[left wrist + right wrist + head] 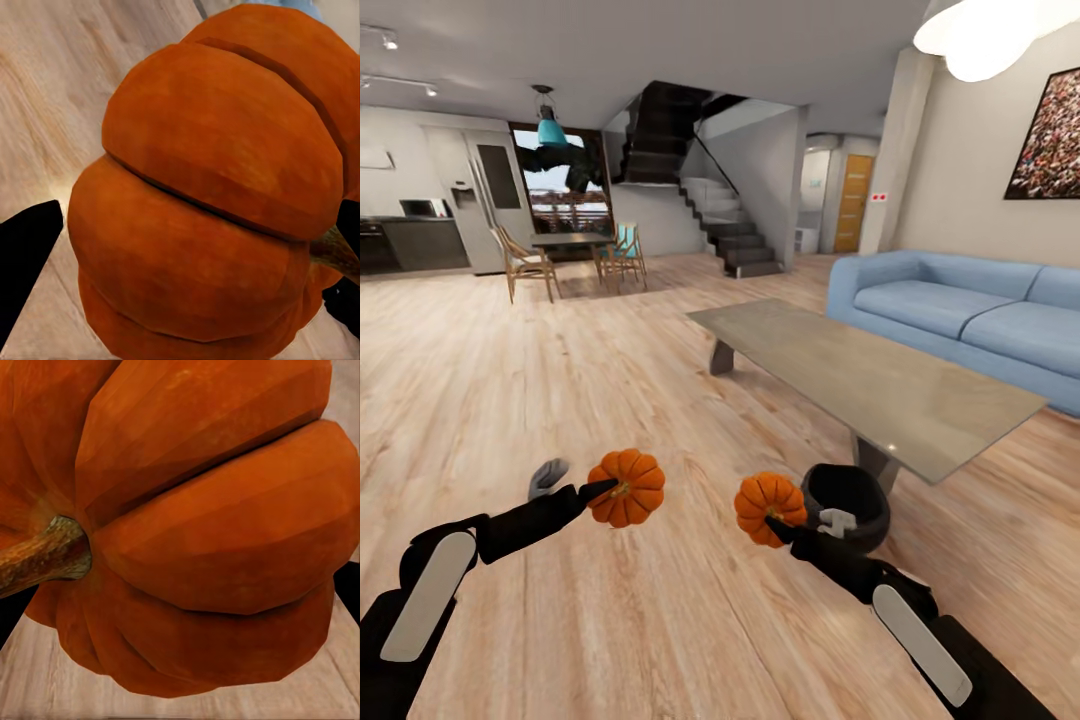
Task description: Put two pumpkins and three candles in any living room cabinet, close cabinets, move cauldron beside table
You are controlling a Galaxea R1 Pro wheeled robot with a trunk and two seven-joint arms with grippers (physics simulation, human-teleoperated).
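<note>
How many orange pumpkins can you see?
2. One pumpkin is held in the left gripper; the other pumpkin is in the right gripper, beside the black cauldron.

My head camera looks forward and down from standing height across the living-room floor [660, 600]. Each wrist camera sits almost against its own pumpkin, left [202, 202] and right [210, 532]; both pumpkins also show in my head view.

2 pumpkins [627, 487] [768, 506], 1 cauldron [848, 503], 2 tables [870, 380], 1 sofa [970, 315], 3 chairs [525, 263]
</note>
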